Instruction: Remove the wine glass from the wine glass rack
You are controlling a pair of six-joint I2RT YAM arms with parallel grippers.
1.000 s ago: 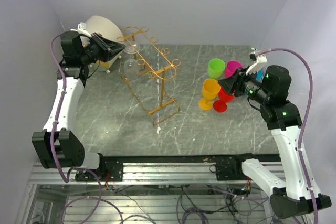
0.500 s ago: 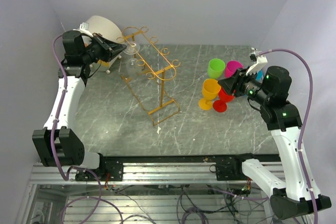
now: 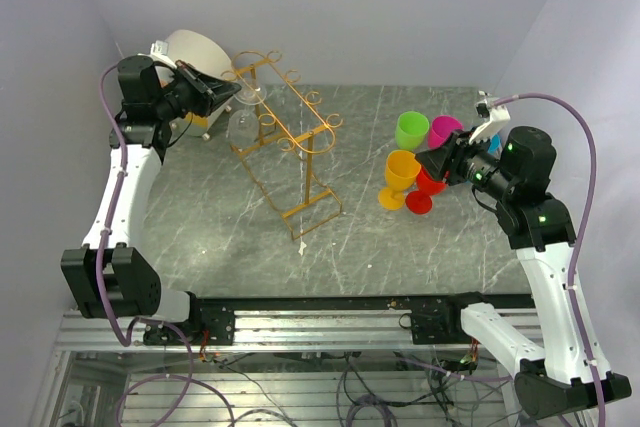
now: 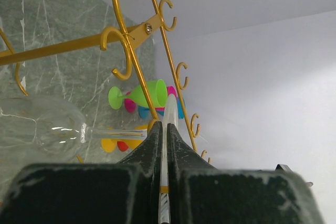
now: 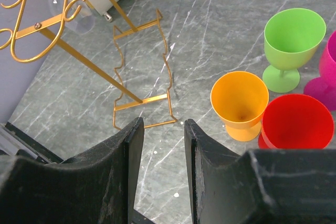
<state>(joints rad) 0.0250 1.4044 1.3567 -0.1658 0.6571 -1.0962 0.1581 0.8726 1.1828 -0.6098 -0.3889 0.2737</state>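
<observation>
As left fingers pinch wine glass foot edge, right fingers gape, empty.

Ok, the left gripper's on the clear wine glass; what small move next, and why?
Probably slide the clear wine glass along the gold wire rack rails toward their open end: the left gripper is shut on its foot, and it's not yet off.

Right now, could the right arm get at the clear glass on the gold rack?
Probably not: the wine glass hangs on the rack far across the table, and the left gripper is shut on it.
</observation>
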